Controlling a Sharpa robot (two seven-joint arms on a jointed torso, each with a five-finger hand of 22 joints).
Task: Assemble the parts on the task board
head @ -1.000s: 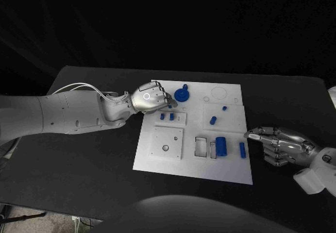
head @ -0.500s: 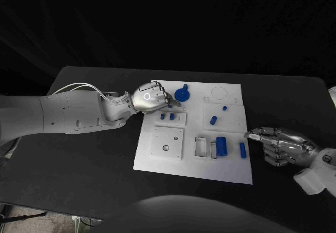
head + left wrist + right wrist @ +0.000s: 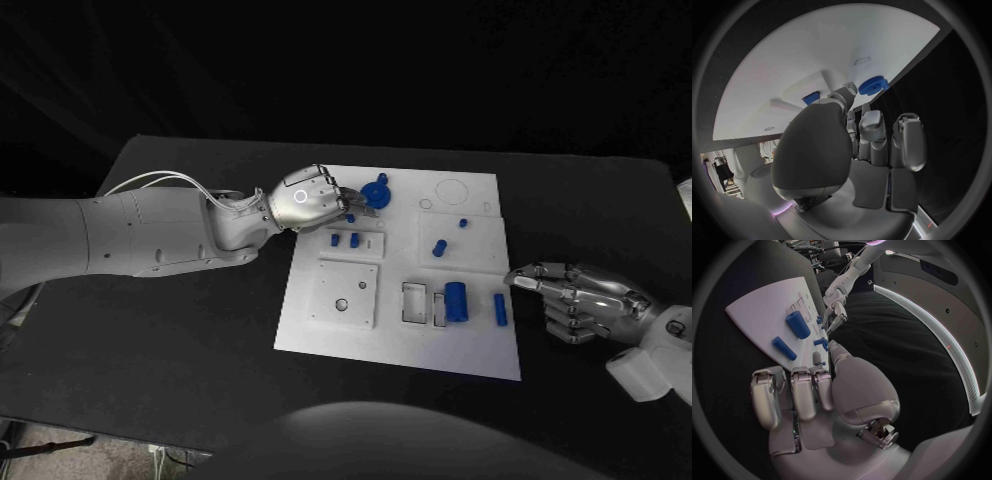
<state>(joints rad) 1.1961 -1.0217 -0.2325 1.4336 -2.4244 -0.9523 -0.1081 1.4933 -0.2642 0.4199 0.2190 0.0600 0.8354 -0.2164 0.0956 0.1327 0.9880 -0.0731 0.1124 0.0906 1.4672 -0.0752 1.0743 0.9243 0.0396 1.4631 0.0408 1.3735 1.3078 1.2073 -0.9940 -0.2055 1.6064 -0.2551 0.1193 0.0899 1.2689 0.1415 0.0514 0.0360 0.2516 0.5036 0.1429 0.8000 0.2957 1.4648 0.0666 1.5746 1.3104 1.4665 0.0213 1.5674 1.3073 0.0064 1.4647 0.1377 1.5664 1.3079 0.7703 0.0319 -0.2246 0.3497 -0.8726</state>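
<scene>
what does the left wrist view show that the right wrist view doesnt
Left wrist view alone: the blue gear at the task board's edge, seen close, just beyond the left hand's fingertips; whether they touch it is unclear.

Right wrist view alone: the large blue cylinder and the slimmer blue peg lying on the board, apart from the right hand, which holds nothing.

Both: the white task board, blue parts, the left hand.

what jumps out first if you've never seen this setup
The white task board glows mid-table against black, dotted with small blue parts. The left hand reaches over its far left corner, fingers at a blue gear. The right hand rests curled beside the board's right edge.
</scene>
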